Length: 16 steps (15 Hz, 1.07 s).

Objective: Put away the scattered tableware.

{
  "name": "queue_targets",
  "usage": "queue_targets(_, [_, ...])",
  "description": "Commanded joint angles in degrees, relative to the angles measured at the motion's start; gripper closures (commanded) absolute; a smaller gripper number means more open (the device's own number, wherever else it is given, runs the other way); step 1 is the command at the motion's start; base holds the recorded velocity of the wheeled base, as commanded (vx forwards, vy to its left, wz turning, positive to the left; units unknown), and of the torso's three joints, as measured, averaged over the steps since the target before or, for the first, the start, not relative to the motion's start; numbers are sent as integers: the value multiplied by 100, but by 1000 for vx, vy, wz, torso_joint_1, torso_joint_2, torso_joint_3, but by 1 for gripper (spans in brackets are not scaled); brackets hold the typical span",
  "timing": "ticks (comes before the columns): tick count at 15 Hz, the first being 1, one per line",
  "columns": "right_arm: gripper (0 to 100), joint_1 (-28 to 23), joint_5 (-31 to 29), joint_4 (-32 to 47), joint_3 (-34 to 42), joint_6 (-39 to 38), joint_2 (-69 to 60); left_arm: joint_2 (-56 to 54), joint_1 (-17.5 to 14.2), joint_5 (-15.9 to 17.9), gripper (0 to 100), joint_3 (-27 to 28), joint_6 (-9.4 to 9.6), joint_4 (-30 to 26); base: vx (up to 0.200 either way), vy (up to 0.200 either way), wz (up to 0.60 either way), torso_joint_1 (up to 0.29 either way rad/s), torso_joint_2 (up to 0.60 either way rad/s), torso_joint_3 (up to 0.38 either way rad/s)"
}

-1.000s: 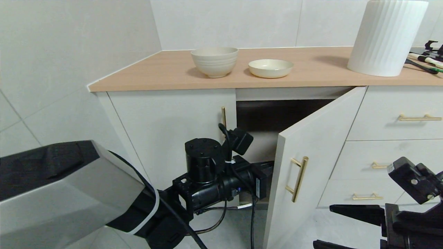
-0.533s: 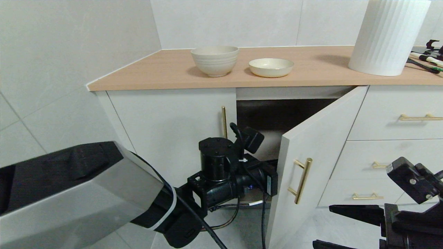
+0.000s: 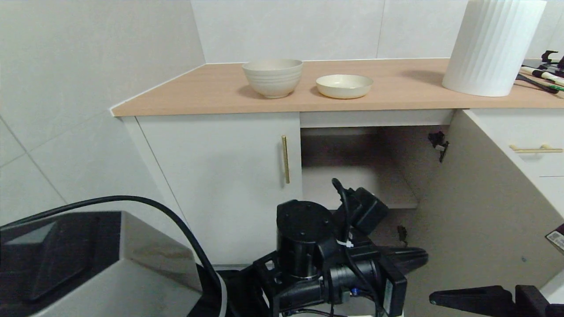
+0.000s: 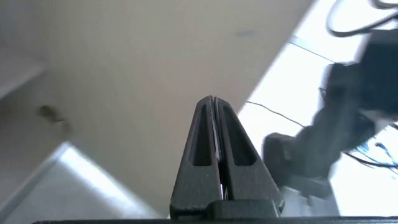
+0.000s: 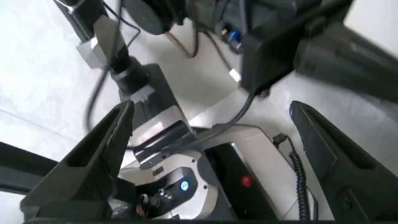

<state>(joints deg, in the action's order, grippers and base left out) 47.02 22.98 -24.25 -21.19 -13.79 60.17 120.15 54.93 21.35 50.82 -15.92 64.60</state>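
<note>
Head view: bowl and dish sit side by side on table, above open cabinet. Left fingers pressed together, empty, low beside cabinet door. Right fingers spread wide, empty. I worry: raising left arm may clip door or table edge; grabbing bowl could nudge dish.

White tiled walls meet before me above a wooden tabletop; beneath it, a white cabinet door stands wide open beside drawers.

Matt bowl and smooth dish on a wood-grain countertop; cabinet handle brassy metal.
</note>
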Motion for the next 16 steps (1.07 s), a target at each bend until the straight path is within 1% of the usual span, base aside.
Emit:
queue_targets(1, [0, -44, -13, -1, -35, -10, -67, -88, -351, -43, 100, -152, 19, -44, 0, 0, 0, 0, 0, 0])
queue_targets(2, [0, -237, -109, -1, -87, -10, 100, -238, -554, -43, 100, -213, 54, -105, 0, 0, 0, 0, 0, 0])
queue_targets(3, [0, -501, -329, -1, -210, -19, 399, -607, -844, -43, 100, -310, 177, -466, 0, 0, 0, 0, 0, 0])
queue_targets(4, [0, -571, -487, -10, -246, -27, 548, -932, -1028, -52, 100, -371, 326, -870, 0, 0, 0, 0, 0, 0])
queue_targets(5, [0, -580, -716, -1, -342, -27, 706, -1600, -1371, -192, 100, -468, 573, -1740, 0, 0, 0, 0, 0, 0])
queue_targets(6, [0, -597, -848, -1, -421, -27, 829, -2083, -1591, -500, 100, -486, 722, -2434, 0, 0, 0, 0, 0, 0])
queue_targets(7, [0, -641, -1041, -1, -518, -27, 961, -2488, -1810, -851, 100, -486, 810, -2971, 0, 0, 0, 0, 0, 0])
queue_targets(8, [0, -668, -1234, -1, -606, -19, 1111, -2804, -2039, -1080, 100, -547, 827, -3269, 0, 0, 0, 0, 0, 0])
queue_targets(9, [0, -694, -1331, -1, -799, -19, 1304, -3129, -2355, -1089, 100, -758, 827, -3313, 0, 0, 0, 0, 0, 0])
queue_targets(10, [0, -782, -1340, -1, -1001, -1, 1515, -3323, -2549, -1089, 100, -925, 836, -3313, 0, 0, 0, 0, 0, 0])
queue_targets(11, [0, -861, -1340, 17, -1423, 16, 1849, -3639, -2768, -1089, 100, -1162, 827, -3313, 0, 0, 0, 0, 0, 0])
queue_targets(13, [0, -861, -1340, 43, -1915, 16, 2218, -3999, -3015, -1080, 100, -1444, 810, -3313, 0, 0, 0, 0, 0, 0])
queue_targets(14, [0, -870, -1349, 60, -2452, 16, 2614, -4395, -3287, -1071, 100, -1681, 801, -3348, 0, 0, 0, 0, 0, 0])
queue_targets(15, [0, -887, -1349, 104, -2680, 16, 2772, -4518, -3349, -1062, 100, -1734, 801, -3357, 0, 0, 0, 0, 0, 0])
queue_targets(16, [0, -914, -1393, 377, -3225, 25, 3062, -4659, -3384, -1071, 100, -1769, 801, -3384, 0, 0, 0, 0, 0, 0])
